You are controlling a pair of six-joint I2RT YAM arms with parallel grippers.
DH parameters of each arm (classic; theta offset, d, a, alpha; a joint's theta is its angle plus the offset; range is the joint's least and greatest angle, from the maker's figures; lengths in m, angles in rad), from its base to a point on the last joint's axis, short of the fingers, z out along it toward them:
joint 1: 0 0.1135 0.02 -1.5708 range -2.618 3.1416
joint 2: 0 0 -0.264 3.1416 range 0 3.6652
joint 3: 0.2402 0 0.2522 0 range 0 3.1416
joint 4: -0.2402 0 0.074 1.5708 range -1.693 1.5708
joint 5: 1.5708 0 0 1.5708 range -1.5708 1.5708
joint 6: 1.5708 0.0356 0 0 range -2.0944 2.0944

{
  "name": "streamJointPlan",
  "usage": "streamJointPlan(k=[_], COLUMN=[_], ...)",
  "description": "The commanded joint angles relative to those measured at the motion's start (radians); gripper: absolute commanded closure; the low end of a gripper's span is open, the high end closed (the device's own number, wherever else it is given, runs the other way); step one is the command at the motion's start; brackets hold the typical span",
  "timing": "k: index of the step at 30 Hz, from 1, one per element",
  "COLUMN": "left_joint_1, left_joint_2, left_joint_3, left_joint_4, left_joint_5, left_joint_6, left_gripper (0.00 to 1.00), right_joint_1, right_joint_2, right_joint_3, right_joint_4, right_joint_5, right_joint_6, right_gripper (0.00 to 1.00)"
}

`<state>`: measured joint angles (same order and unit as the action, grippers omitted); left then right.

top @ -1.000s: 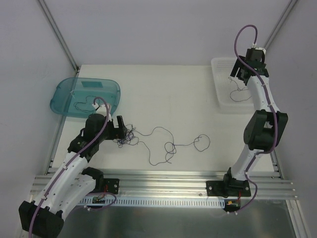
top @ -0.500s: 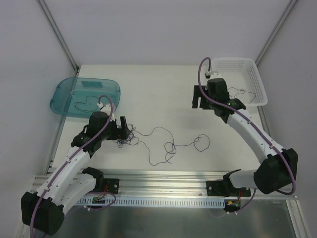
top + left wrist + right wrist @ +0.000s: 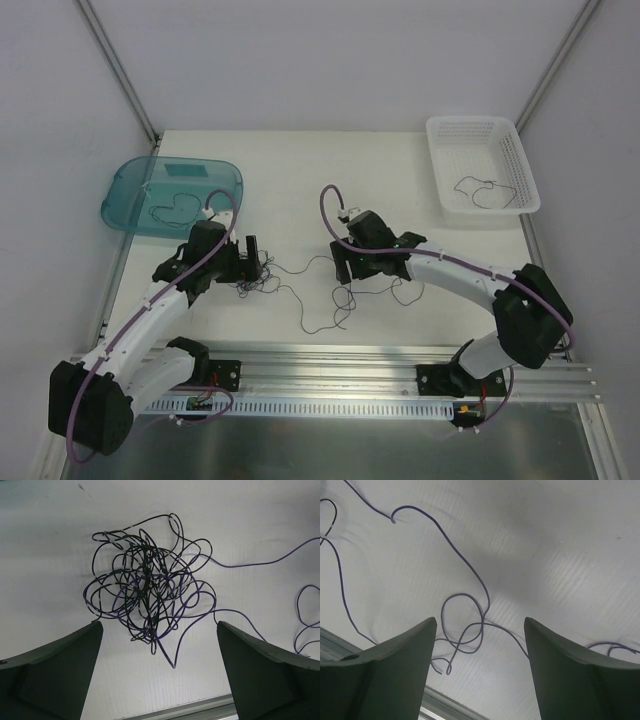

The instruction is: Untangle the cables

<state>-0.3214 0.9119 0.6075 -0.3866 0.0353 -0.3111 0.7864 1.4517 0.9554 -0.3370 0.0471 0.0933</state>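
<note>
A tangle of thin dark cables (image 3: 256,283) lies on the white table, with two long strands trailing right into loops (image 3: 344,300). My left gripper (image 3: 250,265) hovers just above the tangle, open and empty. In the left wrist view the tangle (image 3: 149,594) lies ahead of the open gripper (image 3: 160,672). My right gripper (image 3: 343,274) is open and empty above the loops. In the right wrist view the purple loops (image 3: 464,625) lie between the fingers of the right gripper (image 3: 478,680). My right arm hides part of the strands.
A teal tray (image 3: 125,195) at the left holds one cable (image 3: 168,211). A white basket (image 3: 445,135) at the back right holds another cable (image 3: 481,190). An aluminium rail (image 3: 330,360) runs along the table's near edge.
My right arm has swung from the white basket down to the middle of the table, over the loose loops. My left gripper has edged a little closer to the tangle.
</note>
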Motion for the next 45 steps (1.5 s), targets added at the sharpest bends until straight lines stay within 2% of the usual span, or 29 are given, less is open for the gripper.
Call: streamJointPlan(k=[1, 6, 9, 12, 14, 15, 17, 20, 26, 29, 30, 32, 38, 42, 45], left_joint_1=[-0.004, 0.001, 0.004, 0.03, 0.085, 0.105, 0.159, 0.179, 0.177, 0.177, 0.179, 0.177, 0.179, 0.179, 0.177], left_joint_2=[0.048, 0.111, 0.156, 0.217, 0.261, 0.275, 0.309, 0.329, 0.35, 0.367, 0.369, 0.37, 0.335, 0.302, 0.288], left_joint_3=[0.055, 0.075, 0.084, 0.104, 0.117, 0.118, 0.121, 0.126, 0.12, 0.12, 0.12, 0.12, 0.117, 0.11, 0.107], left_joint_4=[-0.038, -0.06, -0.058, -0.057, -0.057, -0.057, -0.055, -0.054, -0.038, -0.038, -0.038, -0.038, -0.038, -0.041, -0.041], left_joint_5=[-0.078, -0.126, -0.144, -0.12, -0.056, -0.037, 0.015, 0.031, 0.101, 0.12, 0.12, 0.12, 0.071, 0.041, 0.028], left_joint_6=[-0.023, -0.031, -0.037, -0.051, -0.065, -0.071, -0.083, -0.083, -0.08, -0.077, -0.077, -0.075, -0.074, -0.075, -0.077], left_gripper=[0.01, 0.03, 0.06, 0.11, 0.19, 0.23, 0.34, 0.51, 0.66, 0.81, 0.9, 1.0, 1.0, 1.0, 1.0], right_joint_1=[0.019, 0.025, 0.036, 0.05, 0.059, 0.062, 0.06, 0.062, 0.066, 0.066, 0.065, 0.066, 0.01, -0.142, -0.266], right_joint_2=[0.088, 0.226, 0.254, 0.257, 0.236, 0.225, 0.176, 0.092, -0.06, -0.12, -0.164, -0.217, -0.433, -0.553, -0.638], right_joint_3=[0.054, 0.109, 0.124, 0.129, 0.126, 0.125, 0.118, 0.1, 0.089, 0.103, 0.117, 0.134, 0.246, 0.301, 0.31], right_joint_4=[0.102, 0.116, 0.13, 0.128, 0.121, 0.112, 0.075, 0.041, -0.017, -0.051, -0.077, -0.105, -0.275, -0.385, -0.407], right_joint_5=[-0.033, -0.038, -0.038, -0.038, -0.021, -0.012, 0.02, 0.045, 0.059, 0.08, 0.095, 0.152, 0.368, 0.479, 0.475], right_joint_6=[-0.029, -0.081, -0.087, -0.11, -0.115, -0.115, -0.121, -0.125, -0.119, -0.121, -0.121, -0.132, -0.147, -0.135, -0.127], right_gripper=[0.27, 0.3, 0.39, 0.53, 0.7, 0.87, 0.99, 0.99, 0.99, 0.99, 0.99, 0.99, 0.99, 0.99, 0.99])
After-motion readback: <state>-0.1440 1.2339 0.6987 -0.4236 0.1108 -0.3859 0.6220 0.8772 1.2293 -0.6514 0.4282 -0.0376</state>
